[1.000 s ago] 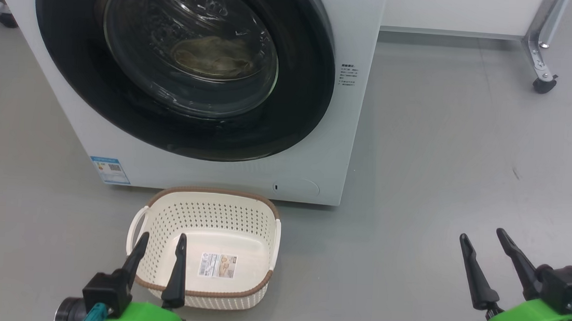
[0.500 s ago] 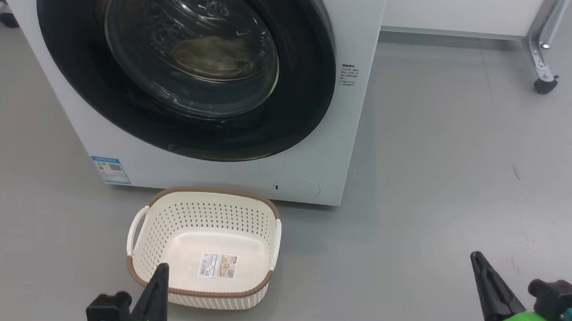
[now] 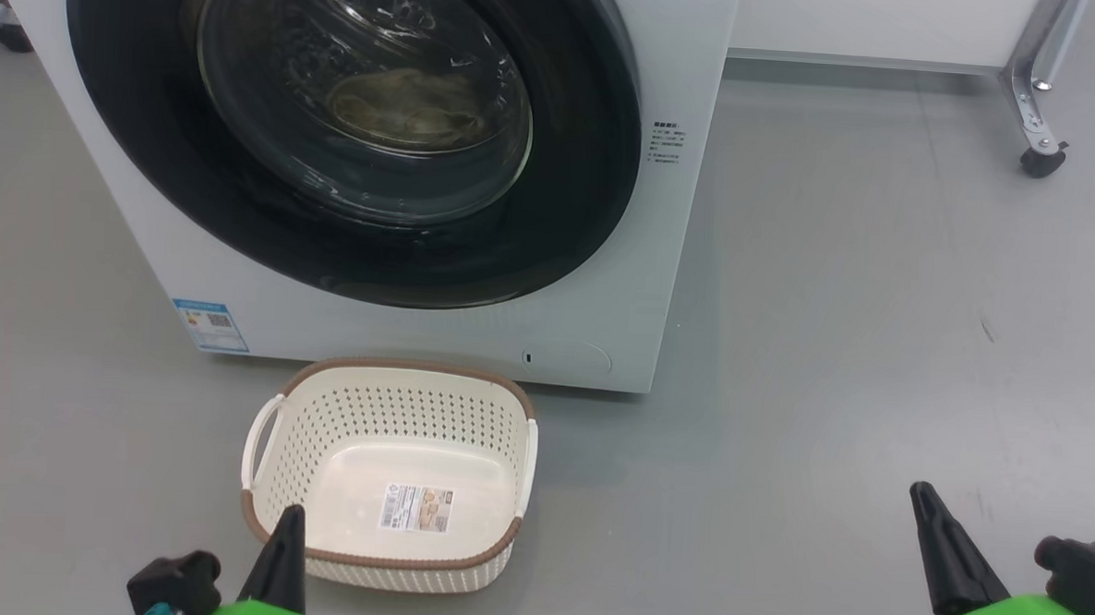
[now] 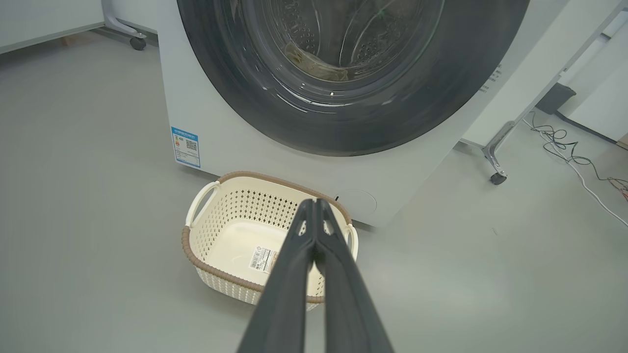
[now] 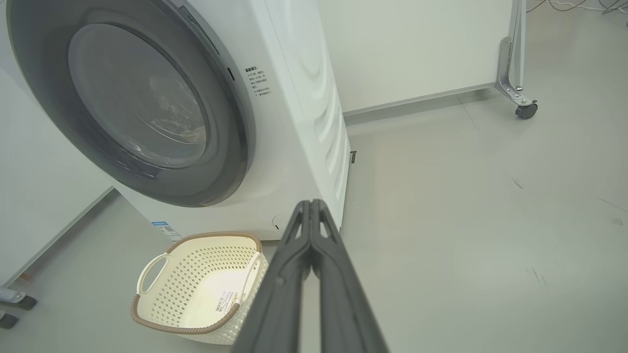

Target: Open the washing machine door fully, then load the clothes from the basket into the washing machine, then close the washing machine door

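The washing machine (image 3: 692,64) stands before me, its door (image 3: 575,207) pressed flat against the front, black rim glossy. Through the glass bowl (image 3: 290,65) a cream heap of clothes (image 3: 408,107) lies in the drum, also visible as clothes (image 4: 314,63) in the left wrist view. The basket (image 3: 415,369) sits on the floor just in front, holding nothing but the label (image 3: 418,508) on its bottom. My left gripper (image 3: 289,523) is shut at the basket's near left corner, above the floor. My right gripper (image 3: 923,499) is shut far to the right, away from both.
A blue label (image 3: 211,324) marks the washer's lower left corner. A metal leg with a caster (image 3: 1039,163) stands at the back right under a white panel. Cables (image 4: 579,157) lie on the grey floor to the washer's right.
Both grippers went from open to shut and drew back toward the bottom edge of the head view. The left one now hides less of the basket. Washer and basket stayed put.
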Controlling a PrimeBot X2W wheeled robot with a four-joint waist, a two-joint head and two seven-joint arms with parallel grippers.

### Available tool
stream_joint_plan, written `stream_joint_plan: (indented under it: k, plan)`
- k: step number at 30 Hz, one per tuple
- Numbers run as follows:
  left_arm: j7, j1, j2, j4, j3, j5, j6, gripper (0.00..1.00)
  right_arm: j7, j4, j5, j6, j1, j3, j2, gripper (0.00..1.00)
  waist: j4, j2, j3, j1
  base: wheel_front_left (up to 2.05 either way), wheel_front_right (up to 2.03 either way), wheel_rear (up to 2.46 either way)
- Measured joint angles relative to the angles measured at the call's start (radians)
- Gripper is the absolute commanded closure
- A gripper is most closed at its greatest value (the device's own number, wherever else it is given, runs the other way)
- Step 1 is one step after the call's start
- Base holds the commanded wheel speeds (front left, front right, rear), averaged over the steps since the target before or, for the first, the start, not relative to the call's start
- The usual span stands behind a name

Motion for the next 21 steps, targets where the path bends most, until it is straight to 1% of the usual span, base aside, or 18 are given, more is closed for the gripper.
stream_joint_plan:
  k: [21]
  plan:
    - [0.055,-0.003,-0.023,0.001,0.074,-0.211,-0.039,1.0,0.043,0.031,0.254,0.0,-0.042,-0.004,0.0,1.0,-0.003,0.0,0.003,0.0,0.0,0.0,0.0]
